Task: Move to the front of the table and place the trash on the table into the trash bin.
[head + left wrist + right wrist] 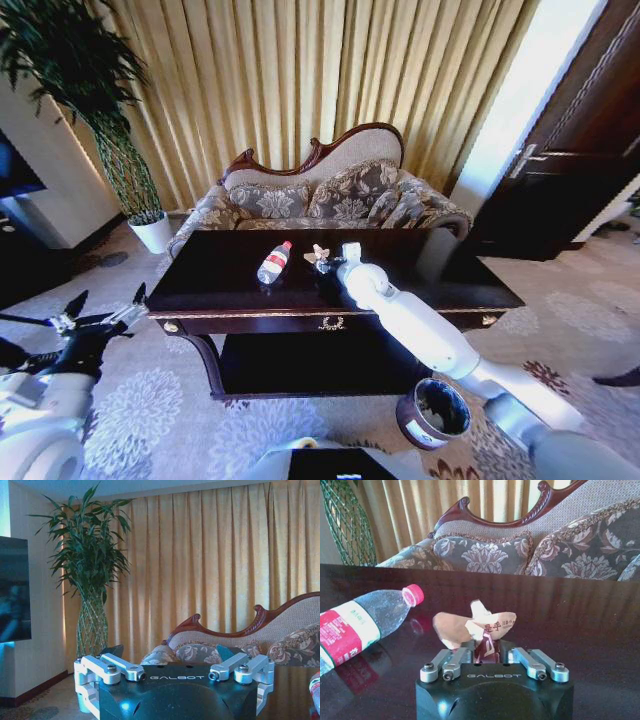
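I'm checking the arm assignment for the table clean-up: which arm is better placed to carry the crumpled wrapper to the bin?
The right. The right gripper is already closing on the crumpled brown-and-white wrapper over the dark glossy table, and the round dark trash bin stands on that side. The left gripper hangs open off the table's left end.

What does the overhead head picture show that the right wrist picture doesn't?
Head view alone: the whole table, the trash bin on the carpet at its front right, the potted plant, and the left tool open off the table's left end.

Right wrist view alone: printed writing on the crumpled wrapper, with the right tool closing on it.

Both: the lying bottle with its red cap, the wrapper and the sofa.
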You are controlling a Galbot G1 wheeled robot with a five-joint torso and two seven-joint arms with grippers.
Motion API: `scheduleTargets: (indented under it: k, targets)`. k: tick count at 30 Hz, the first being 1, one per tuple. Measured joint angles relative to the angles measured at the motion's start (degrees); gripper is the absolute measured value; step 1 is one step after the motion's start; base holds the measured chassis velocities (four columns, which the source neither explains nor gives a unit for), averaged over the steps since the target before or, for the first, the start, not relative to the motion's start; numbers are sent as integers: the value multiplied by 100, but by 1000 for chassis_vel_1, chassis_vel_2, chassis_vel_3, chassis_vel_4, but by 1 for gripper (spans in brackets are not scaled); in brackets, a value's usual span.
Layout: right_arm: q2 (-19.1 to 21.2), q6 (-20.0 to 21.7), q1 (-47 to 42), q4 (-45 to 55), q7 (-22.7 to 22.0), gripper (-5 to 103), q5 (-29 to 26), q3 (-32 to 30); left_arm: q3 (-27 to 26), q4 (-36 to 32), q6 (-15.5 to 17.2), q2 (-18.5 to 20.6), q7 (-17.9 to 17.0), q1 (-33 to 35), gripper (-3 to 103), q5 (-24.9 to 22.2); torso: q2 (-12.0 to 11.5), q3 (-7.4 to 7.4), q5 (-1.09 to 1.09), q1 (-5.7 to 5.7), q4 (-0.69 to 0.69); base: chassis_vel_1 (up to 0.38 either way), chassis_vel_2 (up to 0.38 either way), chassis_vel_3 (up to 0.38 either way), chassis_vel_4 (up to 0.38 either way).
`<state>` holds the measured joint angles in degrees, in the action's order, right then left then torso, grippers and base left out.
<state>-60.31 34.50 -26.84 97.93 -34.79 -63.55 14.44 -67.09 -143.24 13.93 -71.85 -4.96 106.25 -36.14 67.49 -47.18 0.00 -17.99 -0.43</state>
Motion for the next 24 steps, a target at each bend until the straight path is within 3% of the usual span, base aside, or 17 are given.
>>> scheduleTargets:
  k: [1, 4, 6, 8, 12, 16, 24]
  targets:
    - [10, -33, -5, 8, 1, 22, 0, -12, 7, 0, -1, 1, 0, -2, 100, 0, 0, 0, 0, 0, 0, 0, 0, 0, 0]
    - [33, -147, -9, 39, 11, 17, -1, -35, 20, 0, -2, 9, 1, -5, 100, 0, 0, 0, 0, 0, 0, 0, 0, 0, 0]
    - [67, -399, -24, 93, 109, 6, -2, -110, 46, 0, -5, 23, 0, -21, 100, 0, 0, 0, 0, 0, 0, 0, 0, 0, 0]
    - [91, -530, -46, 135, 144, 2, -1, -153, 61, 0, -9, 30, 0, -26, 100, 0, 0, 0, 0, 0, 0, 0, 0, 0, 0]
    - [242, -874, -189, 352, 213, 1, 89, -366, 91, 0, -92, 61, -6, -27, 100, 0, 0, 0, 0, 0, 1, 0, 0, 0, 0]
    - [490, -1355, -553, 565, 416, 1, 576, -750, 97, 0, -136, 123, -7, -41, 100, -1, 0, 0, 0, 0, 0, 0, 0, 0, 0]
    - [1082, -1994, -1916, 1026, 885, 1, 1056, -2071, 164, 0, -241, 183, -4, -103, 100, -11, 1, 0, 2, 0, -1, 0, 0, 0, 0]
